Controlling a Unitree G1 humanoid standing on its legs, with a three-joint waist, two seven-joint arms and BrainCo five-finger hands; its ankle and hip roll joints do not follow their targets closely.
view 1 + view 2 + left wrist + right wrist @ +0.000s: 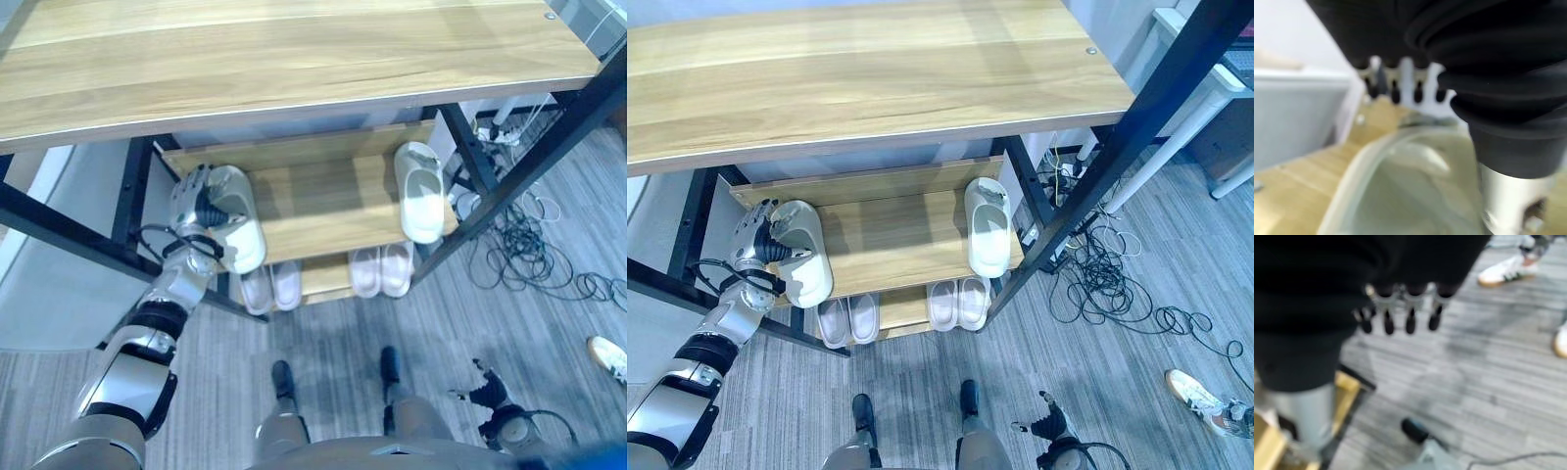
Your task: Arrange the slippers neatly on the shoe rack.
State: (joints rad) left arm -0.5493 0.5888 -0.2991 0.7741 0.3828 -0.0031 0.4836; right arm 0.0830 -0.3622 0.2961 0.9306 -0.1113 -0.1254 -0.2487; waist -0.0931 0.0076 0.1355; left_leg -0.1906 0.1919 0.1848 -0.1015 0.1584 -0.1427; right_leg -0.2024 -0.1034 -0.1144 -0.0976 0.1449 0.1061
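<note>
Grey plank flooring (1136, 392) surrounds a black-framed wooden shoe rack (901, 235); on its middle shelf the left hand (759, 240) grips a off-white foam slipper (805, 253) at the left end (its mate (988, 225) lies at the right end), while the right hand (1400, 308) hangs with fingers relaxed above the floor
</note>
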